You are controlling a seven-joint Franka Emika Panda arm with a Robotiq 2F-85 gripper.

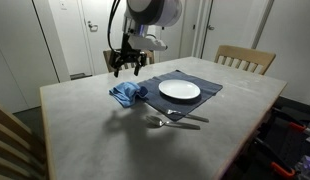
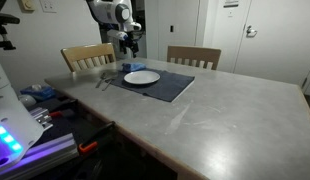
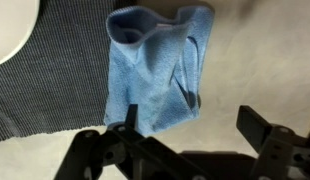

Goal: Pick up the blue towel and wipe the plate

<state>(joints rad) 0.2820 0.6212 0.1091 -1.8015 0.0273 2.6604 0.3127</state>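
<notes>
The blue towel (image 1: pixel 128 94) lies crumpled on the grey table beside the left edge of a dark placemat; in the wrist view (image 3: pixel 155 70) it fills the upper middle. The white plate (image 1: pixel 179 90) sits on the placemat and also shows in an exterior view (image 2: pixel 142 77) and at the wrist view's top left corner (image 3: pixel 10 30). My gripper (image 1: pixel 128 64) hovers open and empty above the towel; in the wrist view (image 3: pixel 191 125) its two fingers stand apart, the left one over the towel's lower edge. In an exterior view the gripper (image 2: pixel 129 42) hangs above the towel.
A dark placemat (image 1: pixel 205 85) lies under the plate. A fork and spoon (image 1: pixel 177 120) lie on the table in front of the mat. Wooden chairs (image 1: pixel 245 58) stand round the table. A lit device and clutter (image 2: pixel 15 135) sit beside the table.
</notes>
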